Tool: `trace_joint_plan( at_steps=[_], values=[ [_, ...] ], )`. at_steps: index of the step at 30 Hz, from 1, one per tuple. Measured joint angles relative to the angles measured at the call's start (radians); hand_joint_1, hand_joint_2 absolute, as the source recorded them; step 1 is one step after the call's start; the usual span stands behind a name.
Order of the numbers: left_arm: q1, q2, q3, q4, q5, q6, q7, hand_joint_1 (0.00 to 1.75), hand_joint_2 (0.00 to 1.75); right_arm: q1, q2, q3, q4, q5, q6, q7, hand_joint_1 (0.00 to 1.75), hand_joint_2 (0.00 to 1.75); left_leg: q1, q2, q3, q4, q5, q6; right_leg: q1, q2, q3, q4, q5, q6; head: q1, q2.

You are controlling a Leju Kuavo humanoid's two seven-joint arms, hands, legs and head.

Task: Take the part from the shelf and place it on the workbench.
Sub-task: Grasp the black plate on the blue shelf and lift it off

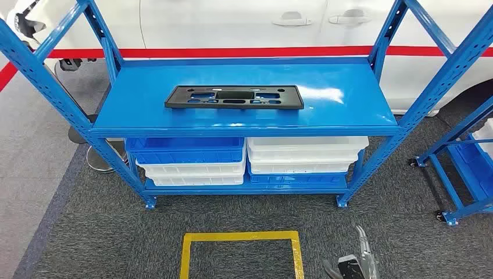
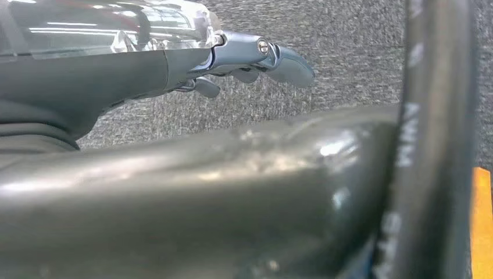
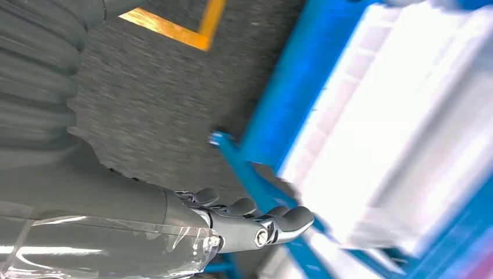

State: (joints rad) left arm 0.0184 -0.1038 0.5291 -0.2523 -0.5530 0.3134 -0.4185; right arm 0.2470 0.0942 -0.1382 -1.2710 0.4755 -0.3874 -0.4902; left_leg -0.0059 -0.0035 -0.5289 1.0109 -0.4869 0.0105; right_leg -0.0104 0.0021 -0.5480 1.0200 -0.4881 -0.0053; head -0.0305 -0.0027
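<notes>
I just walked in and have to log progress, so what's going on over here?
Nothing is being handled yet. The black plastic part lies flat on the top of the blue shelf, untouched, with blue and white bins stacked below. The robot faces the shelf from behind a yellow floor marking. Its right hand hangs low near the shelf's foot holding nothing, and its left hand hangs over the carpet, also holding nothing.
</notes>
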Motion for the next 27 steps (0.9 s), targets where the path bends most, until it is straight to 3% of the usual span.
trace_joint_plan(
  at_steps=[8, 11, 13, 15, 16, 17, 18, 20, 22, 27],
  values=[
    [-0.005, 0.0, 0.001, 0.007, -0.054, -0.006, -0.006, 0.0, 0.0, 0.046, -0.042, 0.193, -0.173, 0.024, -0.083, 0.009, 0.0, 1.75, -0.003, 0.0, -0.003, 0.01, -0.005, 0.012, -0.003, 0.0, 0.001, -0.002, 0.002, 0.009, 0.0, 0.0],
    [-0.007, -0.002, 0.001, 0.01, -0.077, -0.009, -0.008, 0.0, 0.0, 0.065, -0.059, 0.273, -0.248, 0.033, -0.117, 0.015, 0.0, 1.75, 0.003, 0.001, 0.005, -0.008, 0.006, 0.024, -0.001, -0.001, 0.004, -0.004, 0.001, 0.019, 0.0, 0.0],
    [-0.009, -0.005, 0.001, 0.012, -0.094, -0.011, -0.008, 0.0, 0.0, 0.076, -0.075, 0.325, -0.294, 0.039, -0.141, 0.024, 0.0, 1.75, 0.01, 0.004, 0.015, -0.028, 0.018, 0.034, 0.001, -0.001, -0.019, 0.05, -0.036, 0.025, 0.0, 0.0],
    [-0.009, -0.007, 0.001, 0.014, -0.111, -0.016, -0.008, 0.0, 0.0, 0.088, -0.092, 0.377, -0.334, 0.042, -0.164, 0.037, 0.0, 1.75, 0.01, 0.006, 0.015, -0.032, 0.022, 0.038, -0.004, -0.001, -0.08, 0.175, -0.099, 0.03, 0.0, 0.0],
    [-0.009, -0.007, 0.001, 0.015, -0.12, -0.018, -0.008, 0.0, 0.0, 0.096, -0.101, 0.404, -0.352, 0.043, -0.174, 0.045, 0.0, 1.75, 0.01, 0.006, 0.014, -0.031, 0.021, 0.038, -0.006, -0.001, -0.109, 0.231, -0.117, 0.033, 0.0, 0.0],
    [-0.009, -0.007, 0.002, 0.016, -0.129, -0.021, -0.008, 0.0, 0.0, 0.103, -0.11, 0.43, -0.369, 0.044, -0.185, 0.053, 0.0, 1.75, 0.01, 0.006, 0.014, -0.03, 0.02, 0.036, -0.008, -0.001, -0.125, 0.258, -0.117, 0.036, 0.0, 0.0],
    [-0.009, -0.007, 0.002, 0.017, -0.138, -0.023, -0.008, 0.0, 0.0, 0.108, -0.119, 0.455, -0.386, 0.044, -0.195, 0.061, 0.0, 1.75, 0.011, 0.005, 0.015, -0.028, 0.018, 0.034, -0.011, -0.001, -0.123, 0.248, -0.098, 0.039, 0.0, 0.0],
    [-0.009, -0.009, 0.004, 0.019, -0.156, -0.026, -0.008, 0.0, 0.0, 0.117, -0.135, 0.505, -0.422, 0.044, -0.216, 0.078, 0.0, 1.75, 0.013, 0.003, 0.018, -0.019, 0.009, 0.026, -0.016, -0.002, -0.07, 0.13, -0.028, 0.04, 0.0, 0.0],
    [-0.01, -0.01, 0.006, 0.02, -0.174, -0.028, -0.008, 0.0, 0.0, 0.124, -0.152, 0.557, -0.459, 0.044, -0.238, 0.097, 0.0, 1.75, 0.011, 0.002, 0.015, -0.007, -0.002, 0.013, -0.014, -0.001, -0.02, 0.023, 0.011, 0.033, 0.0, 0.0],
    [-0.014, -0.012, 0.012, 0.023, -0.22, -0.036, -0.007, 0.0, 0.0, 0.136, -0.2, 0.666, -0.527, 0.044, -0.289, 0.16, 0.0, 1.75, 0.013, 0.001, 0.009, 0.016, -0.026, -0.015, -0.012, 0.001, -0.012, -0.002, 0.012, 0.001, 0.0, 0.0]
  ],
)
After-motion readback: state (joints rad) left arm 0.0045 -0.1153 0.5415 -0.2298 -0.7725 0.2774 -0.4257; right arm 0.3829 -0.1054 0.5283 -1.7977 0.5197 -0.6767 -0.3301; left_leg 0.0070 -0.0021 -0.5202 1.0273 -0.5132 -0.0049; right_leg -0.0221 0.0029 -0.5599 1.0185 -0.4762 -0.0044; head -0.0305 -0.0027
